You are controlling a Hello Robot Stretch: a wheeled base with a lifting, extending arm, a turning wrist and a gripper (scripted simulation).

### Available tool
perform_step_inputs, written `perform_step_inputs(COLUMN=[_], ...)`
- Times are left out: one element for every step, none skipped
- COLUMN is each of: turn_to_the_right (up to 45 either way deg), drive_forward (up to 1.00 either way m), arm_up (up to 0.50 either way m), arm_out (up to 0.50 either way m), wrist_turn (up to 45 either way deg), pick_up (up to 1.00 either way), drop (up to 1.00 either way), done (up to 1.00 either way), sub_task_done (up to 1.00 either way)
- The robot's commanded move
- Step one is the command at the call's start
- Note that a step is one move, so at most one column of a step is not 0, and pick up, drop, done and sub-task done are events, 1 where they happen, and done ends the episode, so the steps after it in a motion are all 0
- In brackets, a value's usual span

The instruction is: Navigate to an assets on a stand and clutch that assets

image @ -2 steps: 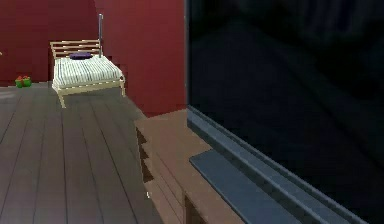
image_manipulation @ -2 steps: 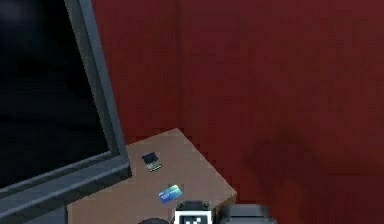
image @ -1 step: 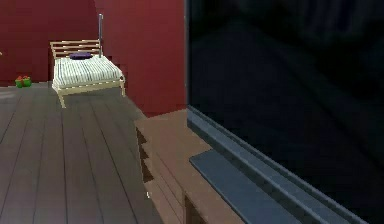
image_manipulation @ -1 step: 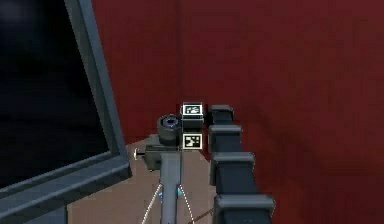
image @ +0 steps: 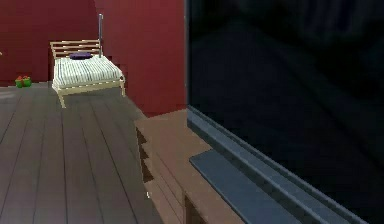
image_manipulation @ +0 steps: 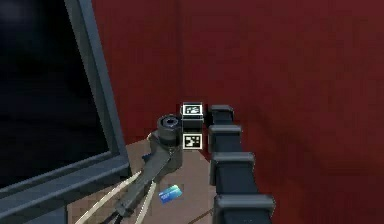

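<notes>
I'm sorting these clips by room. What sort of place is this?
Probably a bedroom, or a bed-sitting room: a bed with a slatted wooden headboard stands at the far wall, and a large dark TV sits on a low wooden stand.

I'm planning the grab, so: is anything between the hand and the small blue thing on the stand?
Nothing visible does. The small blue flat thing lies on the wooden stand right by the hand; the television stands at the arm side view's left, not between them.
</notes>
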Motion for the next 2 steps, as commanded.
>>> perform_step_inputs(turn_to_the_right=[0.0, 0.0], drive_forward=[0.00, 0.00], arm_up=[0.00, 0.00], arm_out=[0.00, 0.00], wrist_turn=[45.0, 45.0], pick_up=[0.00, 0.00], drop=[0.00, 0.00], done=[0.00, 0.00], sub_task_done=[0.00, 0.00])
